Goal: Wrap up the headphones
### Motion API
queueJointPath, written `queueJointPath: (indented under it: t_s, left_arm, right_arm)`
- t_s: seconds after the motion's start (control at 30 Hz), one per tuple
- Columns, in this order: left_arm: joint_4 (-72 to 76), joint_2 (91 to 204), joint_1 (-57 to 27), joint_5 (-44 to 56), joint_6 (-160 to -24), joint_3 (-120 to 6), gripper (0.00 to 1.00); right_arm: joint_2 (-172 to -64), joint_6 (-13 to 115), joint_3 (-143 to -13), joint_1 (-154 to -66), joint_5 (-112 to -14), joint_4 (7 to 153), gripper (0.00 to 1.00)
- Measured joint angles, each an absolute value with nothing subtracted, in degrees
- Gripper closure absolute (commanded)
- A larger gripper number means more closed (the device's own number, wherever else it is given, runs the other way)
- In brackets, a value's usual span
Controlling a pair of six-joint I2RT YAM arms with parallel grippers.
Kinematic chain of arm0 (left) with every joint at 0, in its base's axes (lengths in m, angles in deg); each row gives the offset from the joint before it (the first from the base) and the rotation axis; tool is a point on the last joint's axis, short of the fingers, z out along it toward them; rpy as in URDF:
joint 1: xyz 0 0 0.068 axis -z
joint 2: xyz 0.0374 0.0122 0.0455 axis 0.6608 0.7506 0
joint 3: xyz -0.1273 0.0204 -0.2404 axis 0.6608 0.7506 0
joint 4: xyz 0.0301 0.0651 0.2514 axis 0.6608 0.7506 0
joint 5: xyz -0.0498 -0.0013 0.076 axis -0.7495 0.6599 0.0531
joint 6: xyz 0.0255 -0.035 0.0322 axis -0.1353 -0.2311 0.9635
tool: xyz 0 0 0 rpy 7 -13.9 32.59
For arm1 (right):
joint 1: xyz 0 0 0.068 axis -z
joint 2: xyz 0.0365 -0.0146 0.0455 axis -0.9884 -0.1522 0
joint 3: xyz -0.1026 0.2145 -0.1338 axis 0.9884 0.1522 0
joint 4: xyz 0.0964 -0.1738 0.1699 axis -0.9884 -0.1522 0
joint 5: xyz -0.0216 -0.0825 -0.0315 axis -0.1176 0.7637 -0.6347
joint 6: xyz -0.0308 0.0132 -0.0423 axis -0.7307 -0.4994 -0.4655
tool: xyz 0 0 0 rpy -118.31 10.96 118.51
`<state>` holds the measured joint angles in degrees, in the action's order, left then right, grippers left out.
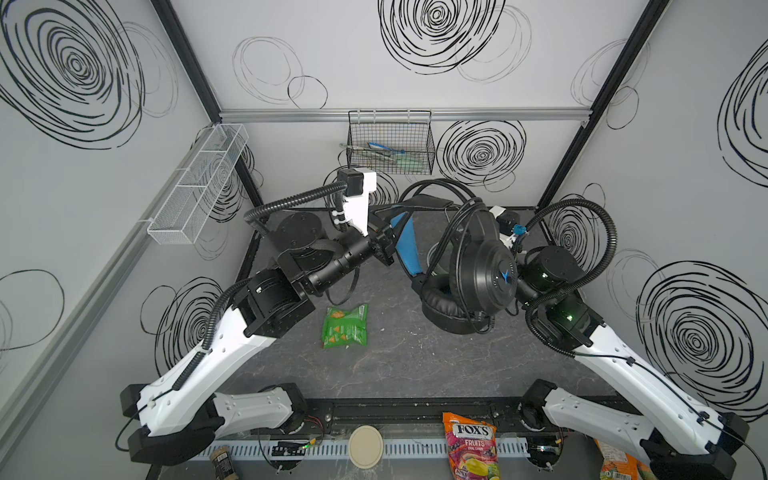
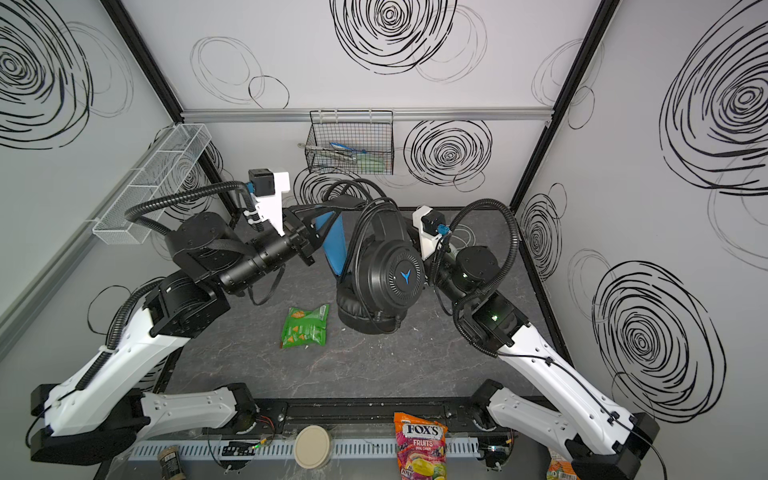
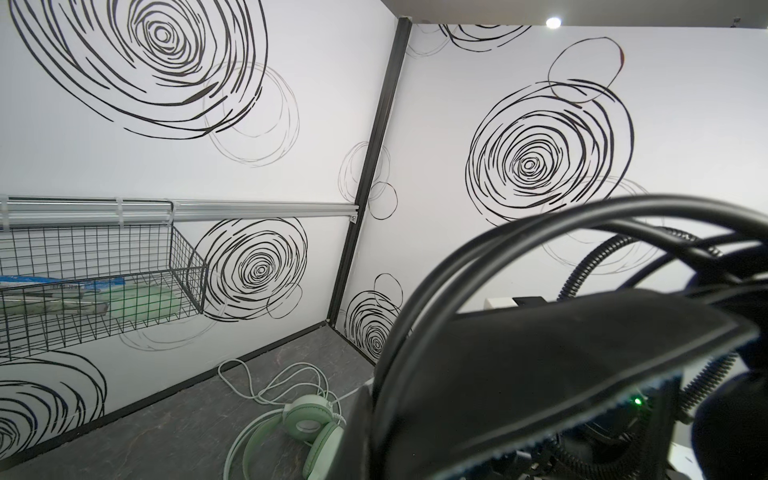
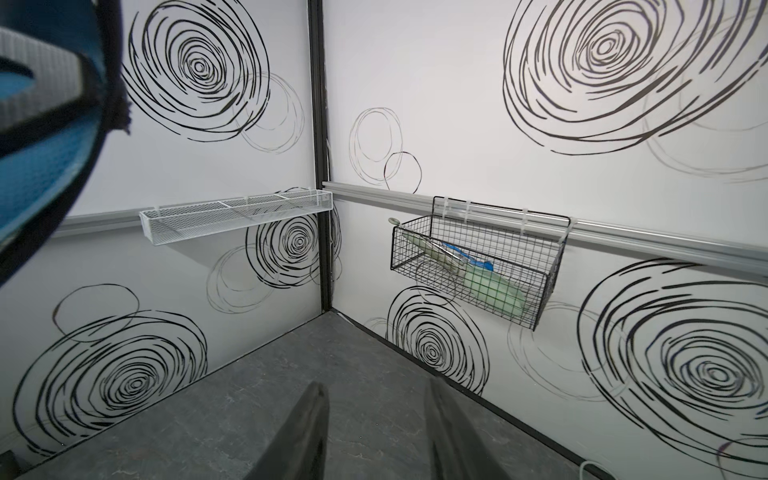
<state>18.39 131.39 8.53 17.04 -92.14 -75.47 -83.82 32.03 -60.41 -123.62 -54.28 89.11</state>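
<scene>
The black headphones (image 1: 486, 274) (image 2: 395, 274) hang in the air above the table's middle. Their blue-lined headband (image 1: 405, 241) reaches toward my left gripper (image 1: 384, 239) (image 2: 305, 237), which is shut on it. Several loops of black cable (image 1: 440, 187) (image 3: 498, 232) lie around the headband and the ear cups. In both top views the ear cup hides my right gripper. In the right wrist view the right gripper (image 4: 376, 382) is open, with only bare table between its fingers. The mint green headphones (image 3: 307, 419) lie on the table near the back wall, their pale cable (image 3: 266, 382) loose beside them.
A green snack bag (image 1: 345, 326) lies on the table in front of the arms. A black wire basket (image 1: 390, 143) hangs on the back wall and a white mesh tray (image 1: 195, 187) on the left wall. A Fox's candy bag (image 1: 471, 444) and a round lid (image 1: 365, 446) sit at the front edge.
</scene>
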Motion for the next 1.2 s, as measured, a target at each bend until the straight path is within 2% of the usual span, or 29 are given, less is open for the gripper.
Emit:
queueJointPath:
  t_s: [0.37, 0.83, 1.07, 1.2]
  left_arm:
    - [20.8, 133.3, 8.4, 18.7, -93.3, -79.1, 1.00]
    - [23.0, 133.4, 8.4, 20.0, -94.3, -79.2, 1.00]
    - [23.1, 133.4, 8.4, 20.6, -94.3, -79.2, 1.00]
    - [23.1, 133.4, 8.4, 21.1, -94.1, -79.1, 1.00]
  right_arm:
    - [-81.2, 41.0, -57.4, -123.8, -61.5, 90.5, 0.48]
    - [-79.7, 44.6, -54.6, -127.9, -63.3, 90.2, 0.43]
    - [-79.6, 46.2, -54.4, -128.8, -63.5, 90.0, 0.34]
    - [-79.0, 47.2, -54.3, -128.9, -63.1, 89.4, 0.33]
